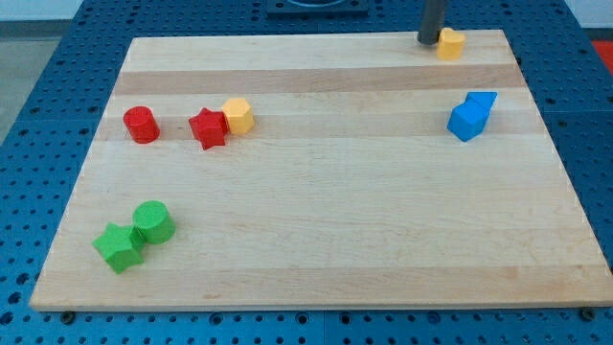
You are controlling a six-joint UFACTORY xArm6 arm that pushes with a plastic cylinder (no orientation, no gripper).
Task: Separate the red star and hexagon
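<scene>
The red star (207, 127) lies at the board's upper left, touching the yellow hexagon (238, 115) on its right side. My tip (427, 41) is at the board's top edge on the right, far from both, right beside a small yellow block (451, 43).
A red cylinder (141, 125) stands left of the star. A green block (119, 247) and a green cylinder (152, 221) sit at the lower left. Two blue blocks (471, 116) touch each other at the right. The wooden board (326, 240) lies on a blue pegboard table.
</scene>
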